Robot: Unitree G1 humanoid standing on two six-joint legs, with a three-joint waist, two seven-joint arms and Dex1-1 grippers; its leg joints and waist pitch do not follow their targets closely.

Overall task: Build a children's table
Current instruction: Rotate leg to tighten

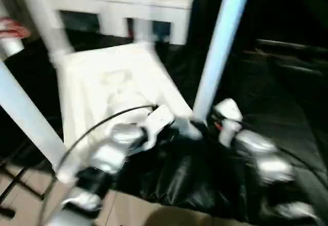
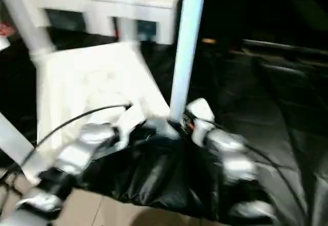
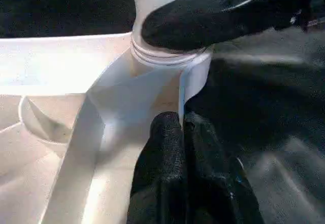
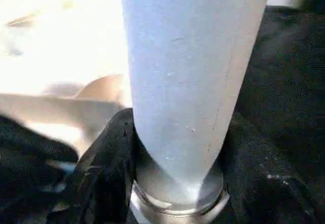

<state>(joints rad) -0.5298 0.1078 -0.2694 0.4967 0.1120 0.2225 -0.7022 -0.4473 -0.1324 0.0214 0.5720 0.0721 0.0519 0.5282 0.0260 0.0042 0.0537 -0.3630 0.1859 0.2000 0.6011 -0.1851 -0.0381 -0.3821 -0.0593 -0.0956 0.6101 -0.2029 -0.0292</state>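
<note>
Silver forearms reach over the upturned tabletop (image 1: 110, 90) on black sheeting (image 1: 205, 185). From the left wrist, the left gripper (image 3: 177, 132) sits pinched shut at the corner socket (image 3: 162, 61). The right gripper (image 4: 175, 183) clasps the base of the upright leg (image 4: 188, 76) there.

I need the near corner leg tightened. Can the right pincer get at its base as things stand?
Probably yes: the right pincer already straddles the leg just above the corner socket, with the shut left pincer gripping the tabletop's rim beside the socket.
</note>
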